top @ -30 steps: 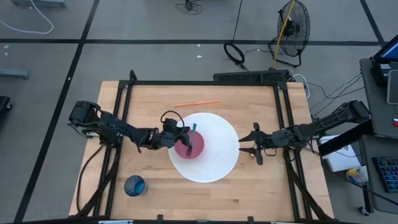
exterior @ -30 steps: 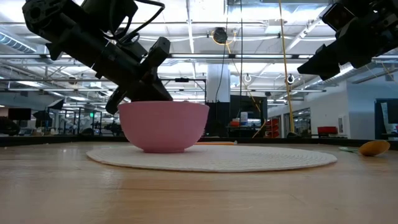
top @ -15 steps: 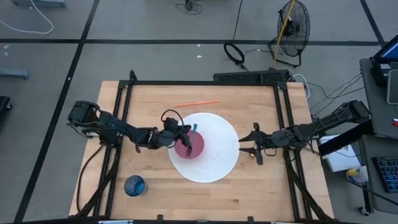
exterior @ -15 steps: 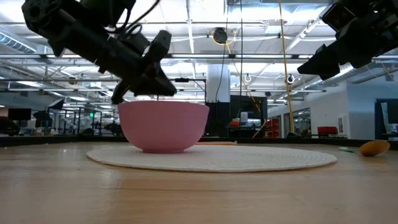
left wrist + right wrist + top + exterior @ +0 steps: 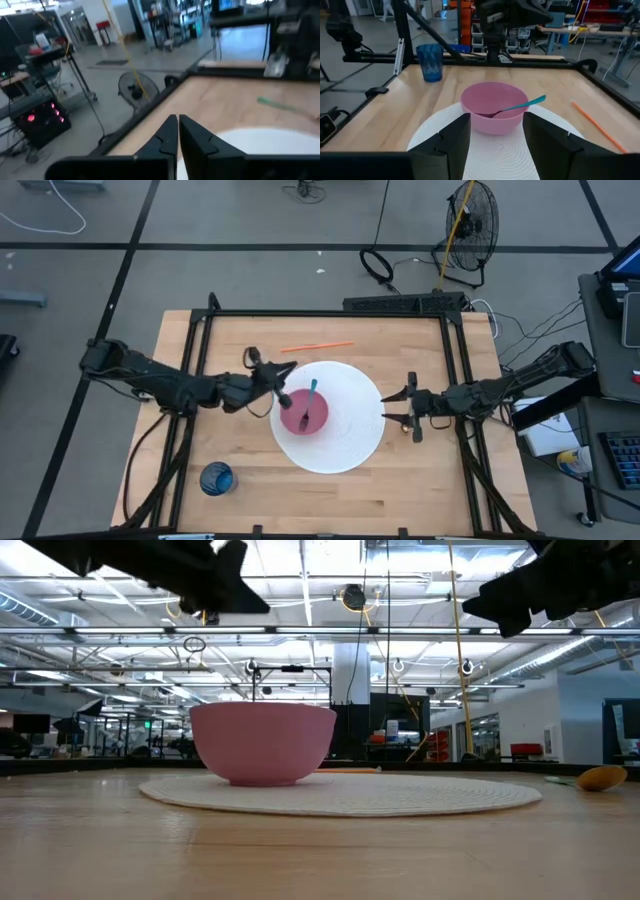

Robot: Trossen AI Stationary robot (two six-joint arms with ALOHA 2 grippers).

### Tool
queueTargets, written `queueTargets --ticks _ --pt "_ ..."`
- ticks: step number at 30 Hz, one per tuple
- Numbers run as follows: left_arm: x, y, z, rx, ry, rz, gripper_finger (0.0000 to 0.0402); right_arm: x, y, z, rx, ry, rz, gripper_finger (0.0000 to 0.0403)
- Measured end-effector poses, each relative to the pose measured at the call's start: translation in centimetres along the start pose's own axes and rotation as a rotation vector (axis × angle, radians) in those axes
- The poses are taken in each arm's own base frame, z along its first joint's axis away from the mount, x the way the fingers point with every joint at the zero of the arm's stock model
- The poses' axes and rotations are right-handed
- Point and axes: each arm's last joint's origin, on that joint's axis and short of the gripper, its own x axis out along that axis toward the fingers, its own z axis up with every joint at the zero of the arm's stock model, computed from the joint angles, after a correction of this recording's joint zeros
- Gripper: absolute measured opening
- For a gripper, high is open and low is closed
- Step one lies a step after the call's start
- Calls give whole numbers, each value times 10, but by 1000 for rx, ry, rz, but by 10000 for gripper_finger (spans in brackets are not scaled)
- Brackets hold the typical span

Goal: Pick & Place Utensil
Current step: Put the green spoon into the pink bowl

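Resting in the pink plastic bowl (image 5: 304, 414) on the round white woven mat (image 5: 352, 442), teal-handled fork (image 5: 309, 400); left gripper (image 5: 282, 381) at its 10 o'clock, fingers pressed together; right gripper (image 5: 392, 405) at 3 o'clock, fingers spread.

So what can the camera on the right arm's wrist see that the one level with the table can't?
Only the right wrist view looks into the pink bowl, showing the teal fork resting inside, plus the blue cup and the orange straw. Only the low view shows the yellow object lying on the table's far right. Both share the bowl sitting on the round white mat.
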Motion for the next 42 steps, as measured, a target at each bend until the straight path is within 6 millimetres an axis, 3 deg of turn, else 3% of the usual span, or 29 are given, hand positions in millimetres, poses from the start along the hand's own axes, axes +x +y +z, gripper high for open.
queueTargets --ticks 6,16,22,33,37,42 --pt "-17 9 3 66 76 -218 8 0 0 0 16 4 -1 176" --pt "-47 22 -15 -2 400 -609 56 -1 -3 -12 382 93 -109 176" --pt "-49 24 -20 55 443 -591 62 0 -2 -10 528 92 -122 163" --pt "-57 43 -12 98 390 -455 63 -2 -5 -37 715 300 -281 122" --pt "-61 53 -8 80 369 -434 63 1 -5 -21 697 264 -265 121" --pt "-65 59 -3 64 339 -424 63 3 -4 30 583 213 -221 121"
